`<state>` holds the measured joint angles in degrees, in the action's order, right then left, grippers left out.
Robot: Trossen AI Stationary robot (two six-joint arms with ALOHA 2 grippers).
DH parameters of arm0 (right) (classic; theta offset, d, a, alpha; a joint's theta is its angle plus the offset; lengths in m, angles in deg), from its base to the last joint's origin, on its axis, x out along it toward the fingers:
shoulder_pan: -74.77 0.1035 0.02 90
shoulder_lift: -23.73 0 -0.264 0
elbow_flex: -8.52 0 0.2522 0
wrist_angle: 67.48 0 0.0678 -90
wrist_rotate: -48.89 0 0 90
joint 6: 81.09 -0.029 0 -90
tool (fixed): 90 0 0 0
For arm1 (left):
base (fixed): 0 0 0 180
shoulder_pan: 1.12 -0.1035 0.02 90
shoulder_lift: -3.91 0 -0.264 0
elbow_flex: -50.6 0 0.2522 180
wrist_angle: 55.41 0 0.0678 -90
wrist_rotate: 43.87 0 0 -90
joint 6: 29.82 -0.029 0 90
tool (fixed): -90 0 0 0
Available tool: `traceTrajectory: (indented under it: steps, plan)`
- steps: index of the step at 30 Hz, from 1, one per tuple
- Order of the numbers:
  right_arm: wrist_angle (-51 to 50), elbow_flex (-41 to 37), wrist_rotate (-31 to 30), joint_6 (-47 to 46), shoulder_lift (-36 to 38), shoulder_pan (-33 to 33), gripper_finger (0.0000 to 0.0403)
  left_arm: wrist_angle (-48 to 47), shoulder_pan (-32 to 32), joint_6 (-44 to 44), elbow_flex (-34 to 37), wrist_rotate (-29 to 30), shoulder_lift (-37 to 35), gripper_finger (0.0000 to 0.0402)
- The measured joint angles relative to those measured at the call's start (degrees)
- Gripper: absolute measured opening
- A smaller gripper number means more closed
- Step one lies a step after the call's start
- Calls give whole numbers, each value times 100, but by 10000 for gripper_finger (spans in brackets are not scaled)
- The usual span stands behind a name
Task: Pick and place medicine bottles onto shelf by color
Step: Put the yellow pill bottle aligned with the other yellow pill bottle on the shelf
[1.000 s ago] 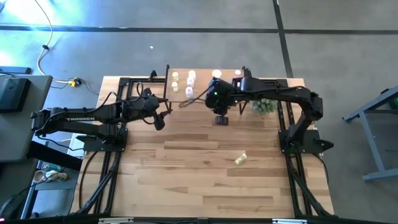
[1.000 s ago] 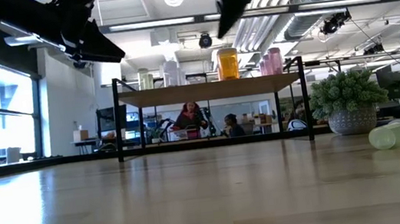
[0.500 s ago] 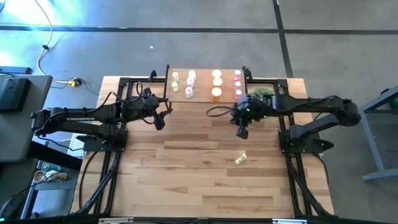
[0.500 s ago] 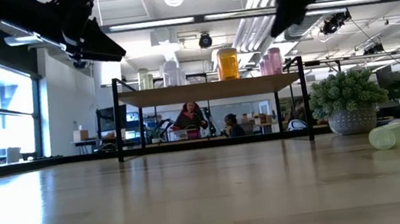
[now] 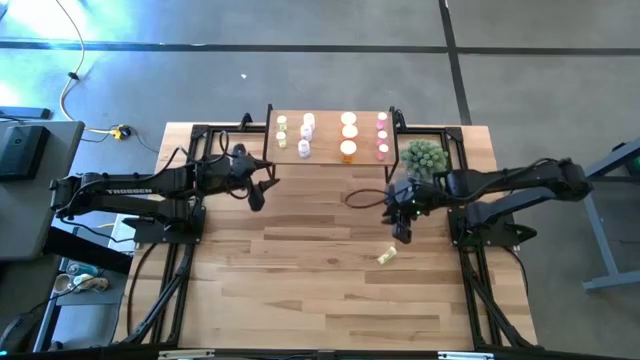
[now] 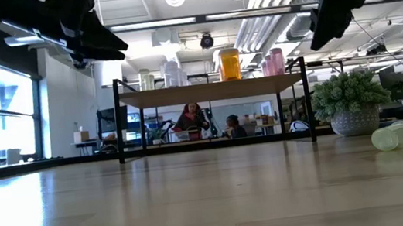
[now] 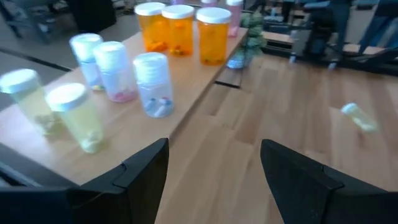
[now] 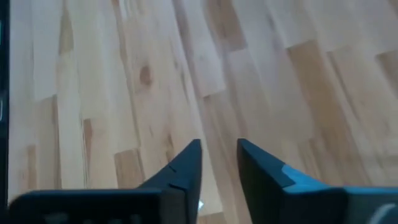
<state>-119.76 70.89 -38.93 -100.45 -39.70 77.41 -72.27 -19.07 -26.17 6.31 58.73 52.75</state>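
While most white-capped medicine bottles [image 5: 347, 150] are grouped on the light wooden shelf [image 5: 325, 152], one yellow-green bottle [image 5: 387, 256] is left on the desk [image 5: 300, 280], lower right; the right end effector [image 5: 402, 236] is held slightly apart, empty.

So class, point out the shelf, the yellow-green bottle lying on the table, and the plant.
shelf [image 5: 325, 150], high view, on a bare patch of its wooden top.
yellow-green bottle [image 5: 387, 256], high view, on the middle of its body.
plant [image 6: 349, 93], low view, on the middle of its green foliage.
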Motion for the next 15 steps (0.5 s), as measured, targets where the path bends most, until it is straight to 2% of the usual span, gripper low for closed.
traceTrajectory:
  steps: [7,15]
  plan:
    - [-64,-84,-182,721,-127,481,163,-2,-1,229,0,-194,0,243]
    - [-101,-84,-214,1708,-669,1118,177,10,2,240,0,-188,1,243]
